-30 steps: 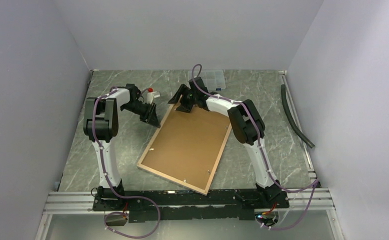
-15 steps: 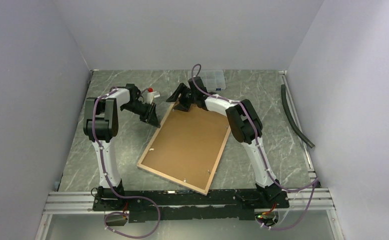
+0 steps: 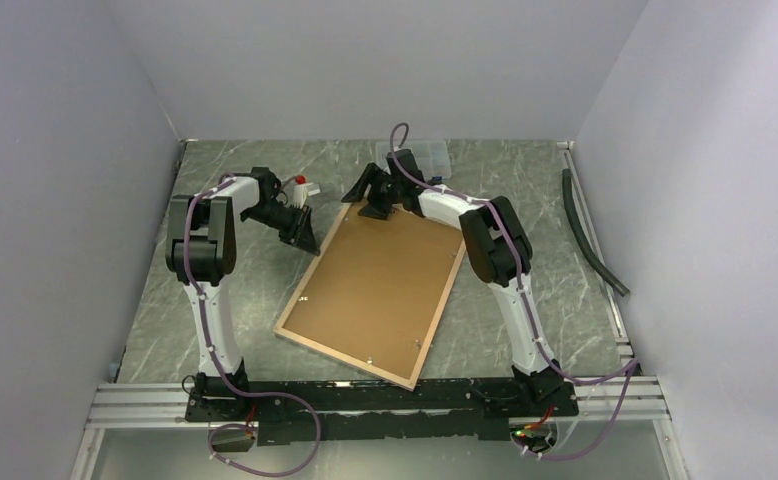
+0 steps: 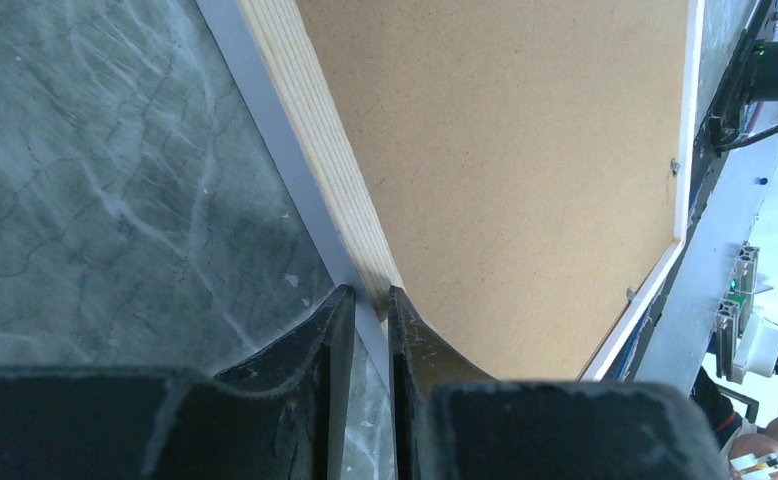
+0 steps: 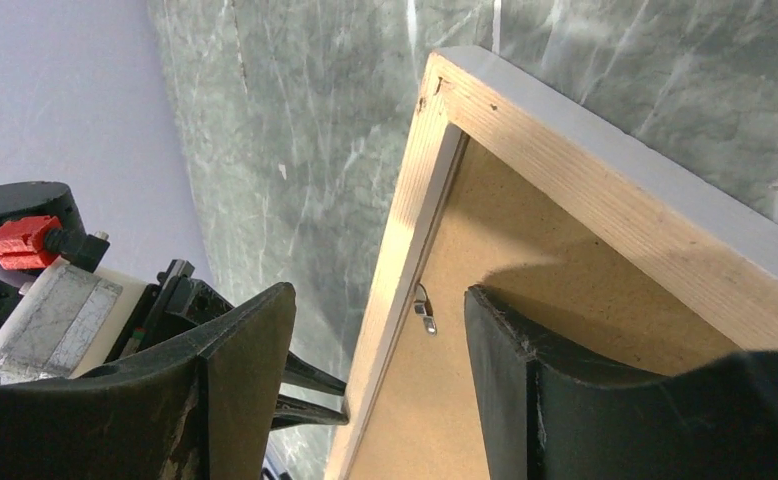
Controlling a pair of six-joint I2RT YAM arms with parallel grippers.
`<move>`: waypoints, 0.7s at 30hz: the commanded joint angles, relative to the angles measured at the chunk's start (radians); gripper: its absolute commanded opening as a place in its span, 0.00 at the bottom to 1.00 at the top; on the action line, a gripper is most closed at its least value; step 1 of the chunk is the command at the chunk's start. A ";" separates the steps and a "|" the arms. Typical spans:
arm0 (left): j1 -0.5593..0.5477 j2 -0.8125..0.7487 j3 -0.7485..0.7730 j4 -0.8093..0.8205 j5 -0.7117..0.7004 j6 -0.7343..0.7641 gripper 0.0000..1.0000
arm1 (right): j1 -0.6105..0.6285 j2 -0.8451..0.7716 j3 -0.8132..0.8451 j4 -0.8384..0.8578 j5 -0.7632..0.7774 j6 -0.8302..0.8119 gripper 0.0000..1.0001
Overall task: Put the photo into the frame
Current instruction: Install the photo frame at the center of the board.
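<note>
Green marbled table (image 3: 525, 190) enclosed by pale grey walls (image 3: 365, 60), frame (image 3: 345, 359) laid face down mid-table, brown backing (image 3: 380, 290) uppermost, left gripper (image 4: 368, 295) nearly closed at its left rim, grip undeterminable, right gripper (image 5: 380, 292) spread wide astride far corner, empty.

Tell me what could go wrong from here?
The left gripper pinches only the thin rim of the frame; a lift might slip. The right gripper stands open astride the far corner; closing could snag the small clip. The backing board sits in the frame, and no photo is in view.
</note>
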 commanded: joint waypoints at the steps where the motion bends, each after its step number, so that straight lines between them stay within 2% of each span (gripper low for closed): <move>1: -0.005 -0.028 -0.024 0.014 -0.060 0.033 0.22 | 0.005 -0.020 0.003 -0.070 0.004 -0.073 0.68; 11: -0.005 -0.029 -0.021 0.009 -0.063 0.033 0.21 | 0.050 0.071 0.120 -0.125 -0.064 -0.091 0.67; 21: -0.005 -0.035 -0.030 0.014 -0.060 0.036 0.21 | 0.065 0.078 0.122 -0.112 -0.091 -0.072 0.66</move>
